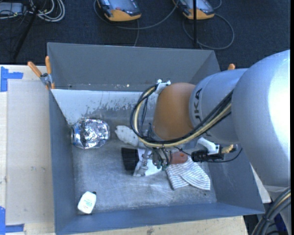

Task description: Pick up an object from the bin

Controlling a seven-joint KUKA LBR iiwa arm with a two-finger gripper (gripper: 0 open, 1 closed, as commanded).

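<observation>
1. Here, my gripper (146, 168) sits mid-frame, just right of the black bristles of a paintbrush; I cannot tell whether it is released or clenched.
2. The brush looks light; I would take it across its short sides.
3. A striped cloth (188, 176) crowds the lower right; open bin floor (108, 180) lies to the left.

Silver is being shown by the foil ball (90, 133) at nine o'clock, grey-white stripes by the cloth (190, 176) at five.
</observation>
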